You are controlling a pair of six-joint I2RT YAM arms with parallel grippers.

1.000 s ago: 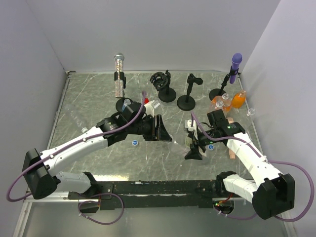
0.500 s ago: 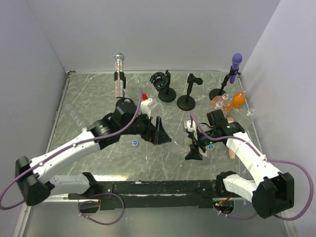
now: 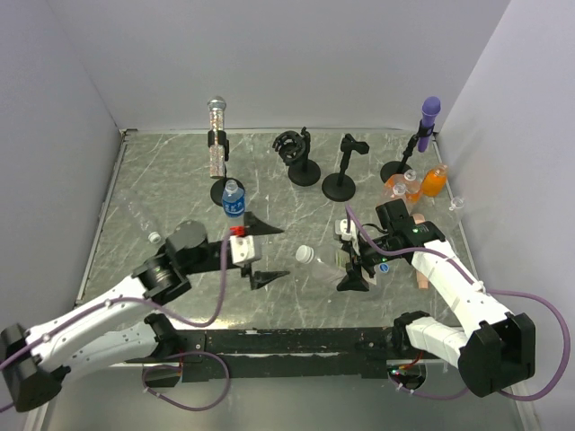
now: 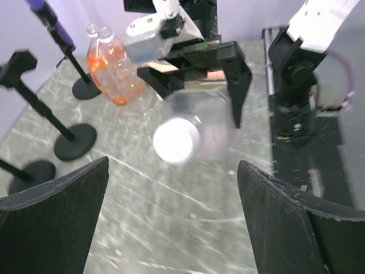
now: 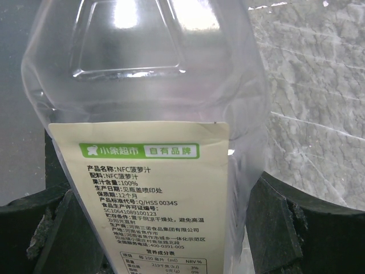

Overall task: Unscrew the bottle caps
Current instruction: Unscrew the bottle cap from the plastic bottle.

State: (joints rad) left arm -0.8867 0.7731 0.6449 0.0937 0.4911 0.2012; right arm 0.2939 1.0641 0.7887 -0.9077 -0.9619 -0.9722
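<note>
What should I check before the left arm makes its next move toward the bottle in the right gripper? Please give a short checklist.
1. The left gripper is open and empty: ok.
2. The right gripper is shut on the clear bottle, held on its side: ok.
3. The white cap is on that bottle and faces the left gripper: ok.
4. Nothing shows between the left gripper and the white cap in the left wrist view: ok.
5. The blue-labelled bottle stands upright, apart from both arms: ok.
6. The grip is firm enough to resist twisting: cannot tell.
</note>
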